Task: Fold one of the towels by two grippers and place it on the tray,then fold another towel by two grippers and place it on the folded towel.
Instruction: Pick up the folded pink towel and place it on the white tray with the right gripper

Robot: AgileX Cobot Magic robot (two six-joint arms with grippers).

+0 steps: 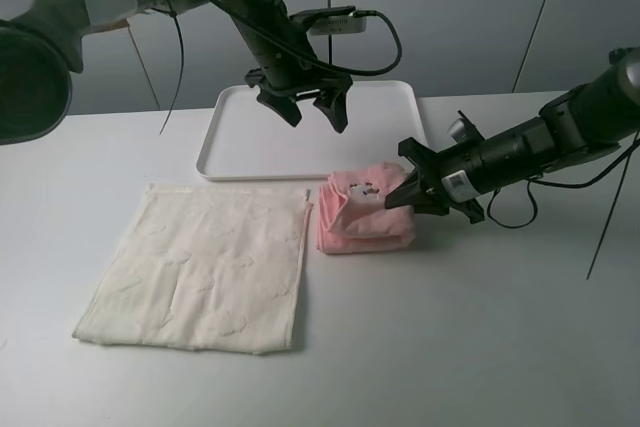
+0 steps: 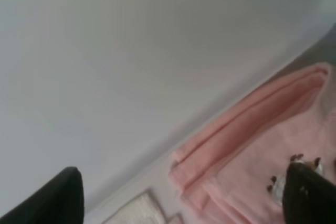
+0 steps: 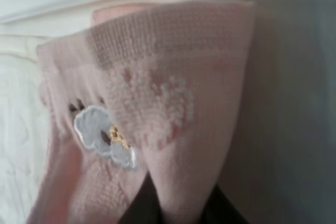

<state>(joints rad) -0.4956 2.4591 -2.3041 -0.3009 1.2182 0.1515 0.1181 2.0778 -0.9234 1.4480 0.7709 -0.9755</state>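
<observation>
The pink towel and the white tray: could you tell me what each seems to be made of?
Pink towel: looks like terry cloth, soft and matte; looped pile shows close up. Tray: probably plastic, smooth white, rounded corners, low rim.

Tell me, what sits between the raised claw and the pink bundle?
Only the bare front and rim of the white tray: the left gripper hangs over it, the pink towel lies beyond. The high view shows this.
</observation>
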